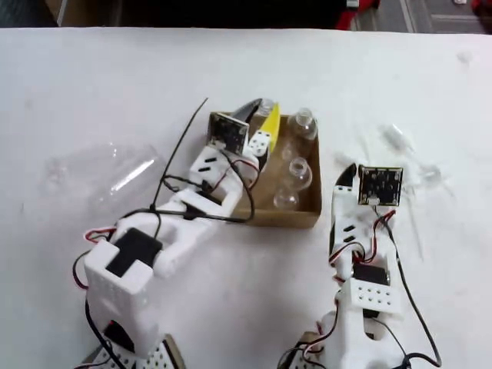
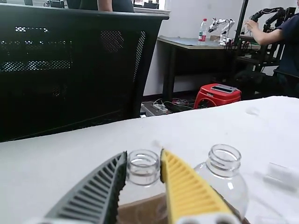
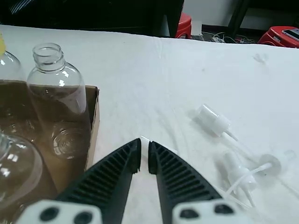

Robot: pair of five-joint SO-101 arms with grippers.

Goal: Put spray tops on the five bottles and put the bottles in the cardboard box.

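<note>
Mia: Where is the left gripper [image 2: 143,157]?

Tom: It is over the far corner of the cardboard box [image 1: 284,218]. Its black jaw and its yellow jaw press on the neck of a clear bottle [image 2: 142,175], one from each side. So it is holding that bottle. The bottle stands up straight and its mouth is open.

Mia: Does the bottle touch the bottom of the box?

Tom: I cannot tell. I just see brown card under it.

Mia: Are there other bottles?

Tom: Yes. A second bottle [image 2: 224,170] stands in the box just beside the held one, and its mouth is open too. A third bottle [image 1: 298,173] is in the near part of the box.

Mia: And the right gripper [image 3: 144,148]?

Tom: It is low over the white table [image 1: 231,61], just beside the box, on the side away from the left arm. Its two black jaws are almost together, with only a thin slit between them. A tiny white bit shows at the tips, but I cannot tell what it is or if it is pinched.

Mia: Where are the spray tops?

Tom: One spray top [image 3: 212,120] lies on the table past the right gripper. Another spray top [image 3: 237,169] lies near it. Both are outside the box, apart from the bottles
</note>
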